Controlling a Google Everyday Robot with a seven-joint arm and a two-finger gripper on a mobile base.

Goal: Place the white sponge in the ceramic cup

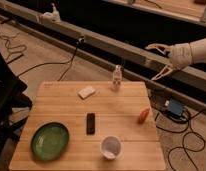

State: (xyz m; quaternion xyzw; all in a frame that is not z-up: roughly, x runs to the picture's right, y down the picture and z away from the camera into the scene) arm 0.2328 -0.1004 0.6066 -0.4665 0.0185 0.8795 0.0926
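Note:
The white sponge (86, 92) lies flat on the far part of the wooden table (56, 107), left of a small white bottle (116, 78). The ceramic cup (111, 147) stands upright near the table's front edge, right of centre. My gripper (158, 63) is raised in the air beyond the table's far right corner, well above the surface, open and empty, its two pale fingers (156, 47) spread apart and pointing left. It is far from both the sponge and the cup.
A green plate (49, 141) sits at the front left. A black rectangular object (90, 123) lies mid-table. An orange object (143, 115) lies at the right edge. A blue box (174, 108) and cables lie on the floor to the right; a dark chair stands at left.

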